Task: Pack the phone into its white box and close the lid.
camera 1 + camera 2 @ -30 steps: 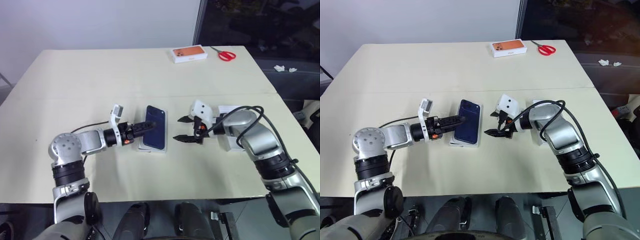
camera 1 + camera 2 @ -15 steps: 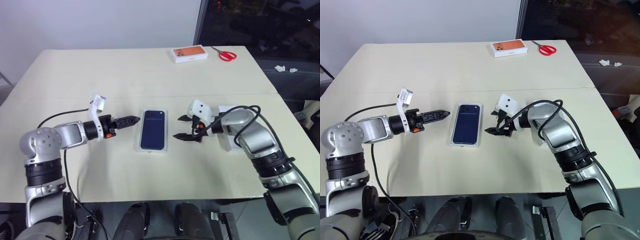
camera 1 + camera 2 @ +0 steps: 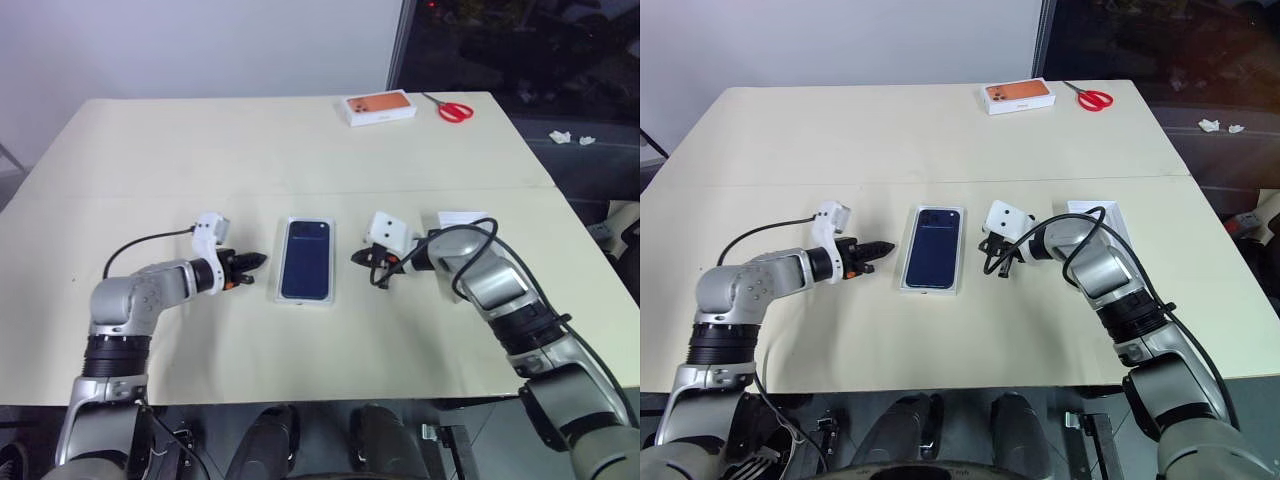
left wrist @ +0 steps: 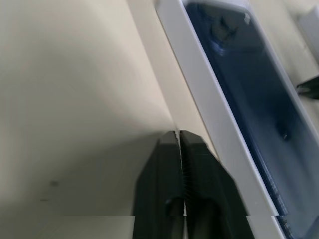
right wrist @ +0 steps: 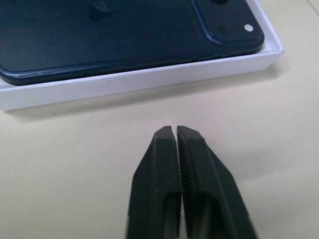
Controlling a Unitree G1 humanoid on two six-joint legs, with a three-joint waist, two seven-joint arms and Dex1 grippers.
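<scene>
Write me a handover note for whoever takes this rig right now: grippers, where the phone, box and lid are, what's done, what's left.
Left gripper: jaws shut, empty, on the table beside the white box.
Right gripper: jaws shut, empty, on the box's other side.
The phone lies flat inside the white box, mid-table.
The lid lies on the table behind the right arm, inside up.
Done: phone packed.
Left: pick up the lid, set it over the box, press it closed.

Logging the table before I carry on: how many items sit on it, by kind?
Phones: 1, the phone
Box trays: 1, the white box
Lids: 1, the lid
Orange-topped boxes: 1
Scissors: 1
Total: 5
</scene>
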